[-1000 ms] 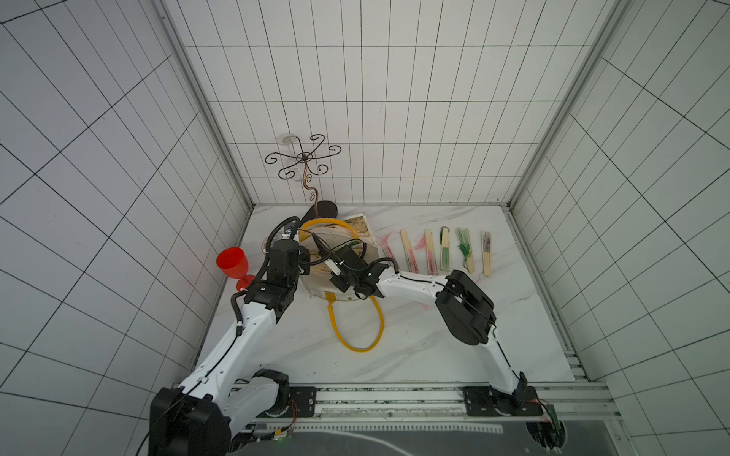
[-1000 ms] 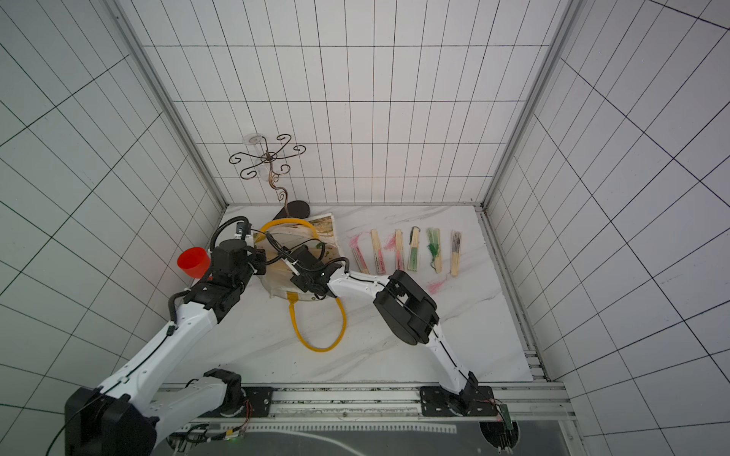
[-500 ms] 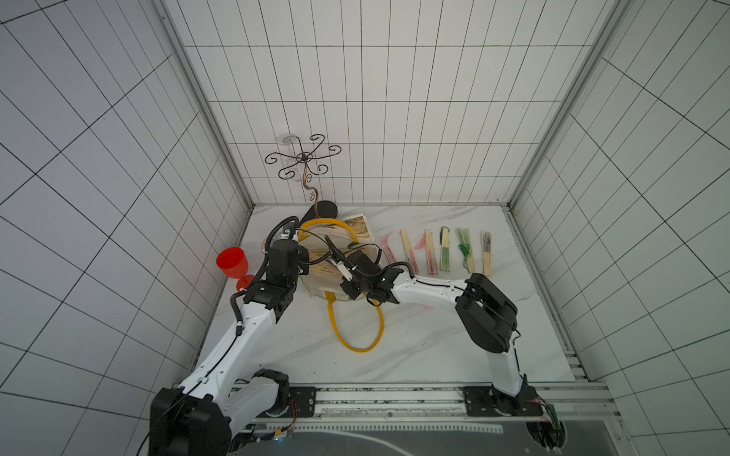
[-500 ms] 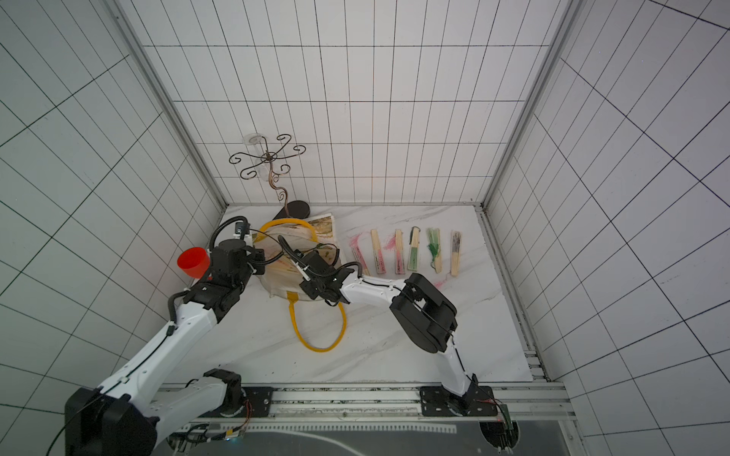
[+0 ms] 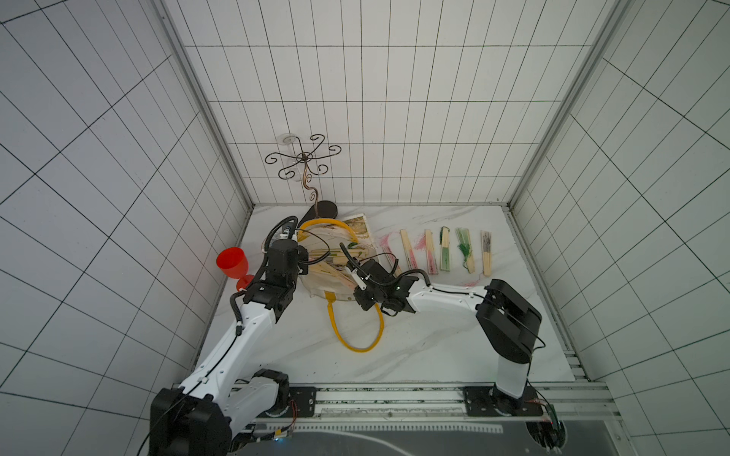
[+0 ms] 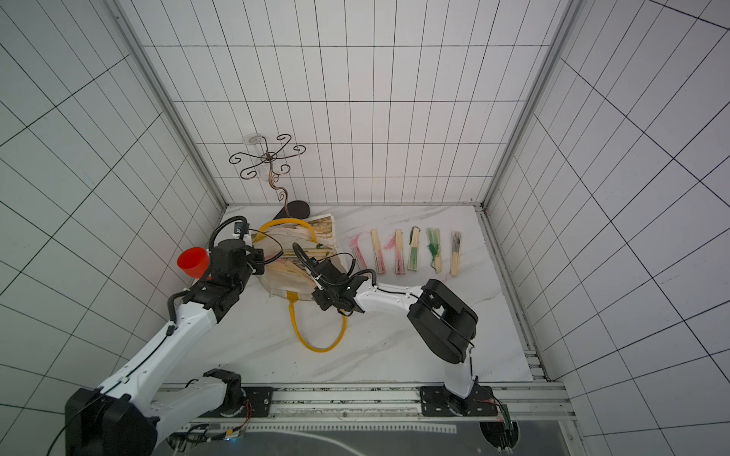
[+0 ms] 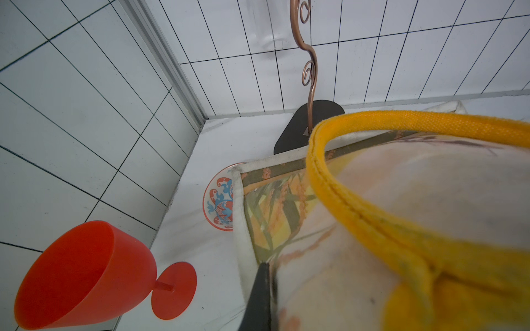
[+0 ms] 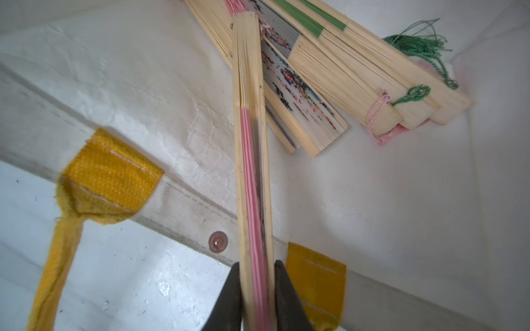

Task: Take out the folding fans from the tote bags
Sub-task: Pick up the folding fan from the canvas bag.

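Clamping a closed bamboo fan [image 8: 252,172] with pink paper edge-on, the right gripper [image 8: 255,272] sits at the tote bag [image 8: 137,86] mouth, where more fans [image 8: 344,71] with green, pink and dark print lie piled in the cream interior. Left gripper [image 7: 269,272] is closed on the bag's upper cloth, only one finger [image 7: 258,298] showing. A row of fans [image 5: 444,252] lies on the table [image 5: 414,347], bare toward the rail [image 5: 395,395] except for a yellow handle [image 5: 357,348].
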Motion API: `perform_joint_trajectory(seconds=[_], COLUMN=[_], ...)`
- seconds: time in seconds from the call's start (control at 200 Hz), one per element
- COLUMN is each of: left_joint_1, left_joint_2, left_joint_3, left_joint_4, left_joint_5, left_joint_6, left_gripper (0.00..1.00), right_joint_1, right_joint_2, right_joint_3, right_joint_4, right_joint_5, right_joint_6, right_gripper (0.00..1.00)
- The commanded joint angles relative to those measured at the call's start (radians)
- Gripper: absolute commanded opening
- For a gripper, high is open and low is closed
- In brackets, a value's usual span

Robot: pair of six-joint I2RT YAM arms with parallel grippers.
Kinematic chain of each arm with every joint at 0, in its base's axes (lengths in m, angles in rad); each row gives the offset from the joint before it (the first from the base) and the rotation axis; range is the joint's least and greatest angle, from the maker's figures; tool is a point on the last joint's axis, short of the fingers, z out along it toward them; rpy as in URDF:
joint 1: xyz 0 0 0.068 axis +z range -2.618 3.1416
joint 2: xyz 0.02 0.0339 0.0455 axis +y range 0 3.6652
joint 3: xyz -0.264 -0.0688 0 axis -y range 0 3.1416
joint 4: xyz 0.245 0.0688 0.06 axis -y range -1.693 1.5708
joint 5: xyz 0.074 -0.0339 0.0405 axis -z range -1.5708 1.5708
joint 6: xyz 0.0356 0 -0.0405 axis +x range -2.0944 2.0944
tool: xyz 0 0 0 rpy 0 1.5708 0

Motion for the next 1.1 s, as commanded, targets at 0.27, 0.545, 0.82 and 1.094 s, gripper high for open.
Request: perform_joint_trajectory(seconds=[0.27,0.545,0.82,1.094], left_joint_1=[0.004,0.004,0.004,0.004], left_joint_2=[-0.018,-0.018,-0.016,-0.016], left_joint_3=[0.033,0.031,0.033,0.033], left_joint_4=[0.042,0.039,0.041,0.040], left_joint_5=[0.015,0.016,0.018,0.020], left_joint_6=[-0.016,-0.016,-0.016,-0.016], left_gripper=[0.00,0.00,0.00,0.00], right_joint_1=[0.004,0.000,-0.062,-0.121], right_joint_2=[0.058,0.086,0.104,0.179], right_joint_3=[0.039,0.121,0.194,0.265], right_joint_4=[-0.051,-0.054,-0.064,-0.092], right_joint_5=[0.046,-0.008,-0.172,-0.333], right_joint_6=[-0.010,-0.048,-0.047,-0.035], right_gripper=[0.44,0.57,0.61,0.58])
